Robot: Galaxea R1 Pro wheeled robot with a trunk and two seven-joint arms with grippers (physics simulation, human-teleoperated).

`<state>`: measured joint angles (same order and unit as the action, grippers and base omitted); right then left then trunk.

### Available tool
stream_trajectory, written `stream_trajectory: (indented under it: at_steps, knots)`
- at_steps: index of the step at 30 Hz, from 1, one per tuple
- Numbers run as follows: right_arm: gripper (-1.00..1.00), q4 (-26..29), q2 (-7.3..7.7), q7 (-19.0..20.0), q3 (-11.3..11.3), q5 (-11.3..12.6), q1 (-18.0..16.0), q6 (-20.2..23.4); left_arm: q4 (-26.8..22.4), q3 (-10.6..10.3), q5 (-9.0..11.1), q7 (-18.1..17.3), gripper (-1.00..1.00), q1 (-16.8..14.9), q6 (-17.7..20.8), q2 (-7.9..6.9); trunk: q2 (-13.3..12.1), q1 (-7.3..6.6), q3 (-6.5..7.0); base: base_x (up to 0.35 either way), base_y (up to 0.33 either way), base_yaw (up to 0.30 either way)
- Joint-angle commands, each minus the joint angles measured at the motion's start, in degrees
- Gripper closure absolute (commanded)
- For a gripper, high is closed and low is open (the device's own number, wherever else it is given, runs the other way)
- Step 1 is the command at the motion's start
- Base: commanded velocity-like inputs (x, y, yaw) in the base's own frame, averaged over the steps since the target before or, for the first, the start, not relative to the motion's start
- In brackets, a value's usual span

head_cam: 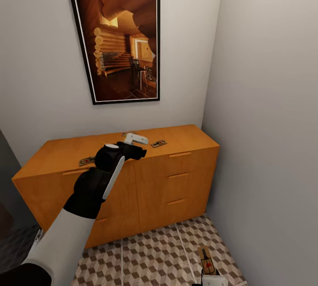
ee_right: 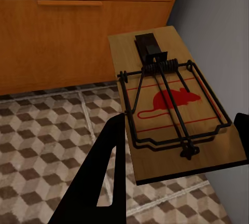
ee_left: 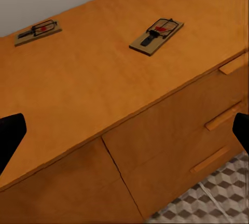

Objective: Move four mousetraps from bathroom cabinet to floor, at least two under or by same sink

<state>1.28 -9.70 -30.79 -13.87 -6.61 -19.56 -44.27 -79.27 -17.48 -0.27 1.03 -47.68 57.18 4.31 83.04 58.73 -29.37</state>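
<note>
Head view, left to right: a mousetrap [head_cam: 87, 161] lies on the left part of the cabinet [head_cam: 176, 180] top, and my left hand [head_cam: 134, 144] hangs over the middle of that top. Just right of it lies a second trap [head_cam: 158, 143], with what looks like another partly hidden behind the hand. In the left wrist view two traps lie flat on the wood, the nearer one [ee_left: 156, 36] ahead of my spread fingertips [ee_left: 10, 133], the farther one [ee_left: 38, 32] back by the wall; this hand is open and empty. Low at the right, over the patterned bathroom floor [head_cam: 150, 255] near the wall, my right hand [head_cam: 215, 280] grips a fourth trap [ee_right: 174, 105], closed on the board's near edge and holding it level above the tiles.

I judge I am mid-transfer: one trap about to be laid down, three on the cabinet. Next, the right hand should lower it flat and release, while the left descends squarely over the nearer trap, avoiding the spring bar.
</note>
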Motion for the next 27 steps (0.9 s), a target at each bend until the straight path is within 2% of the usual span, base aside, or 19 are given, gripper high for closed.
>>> stream_trajectory:
  at_steps: [1, 9, 17, 27]
  knots:
    - [1.0, -0.1, -0.01, -0.6, 0.0, -0.5, 0.0, 0.0, 0.1, -0.3, -0.1, -0.3, -1.0, 0.0, 0.2, 0.0, 0.0, 0.0, -0.06, 0.0, 0.0, 0.0]
    - [1.0, -0.1, 0.03, -0.6, 0.0, -0.5, 0.0, 0.1, 0.4, -1.1, -0.2, -4.2, -1.0, 0.0, 0.2, -1.14, 0.0, 0.0, -0.06, 0.0, 0.0, 0.0]
    - [1.0, -0.1, 0.03, -0.5, 0.0, -0.5, 0.0, 0.1, 0.1, -1.1, -0.2, -4.8, -1.0, 0.0, 0.2, -2.12, 0.0, 0.0, -0.06, 0.0, 0.0, 0.0]
    - [1.0, -0.1, 0.03, -0.5, 0.0, -0.5, 0.0, 0.1, 0.2, -1.1, -0.2, -4.8, -1.0, 0.0, 0.2, -2.28, 0.0, 0.0, -0.06, 0.005, 0.0, 0.0]
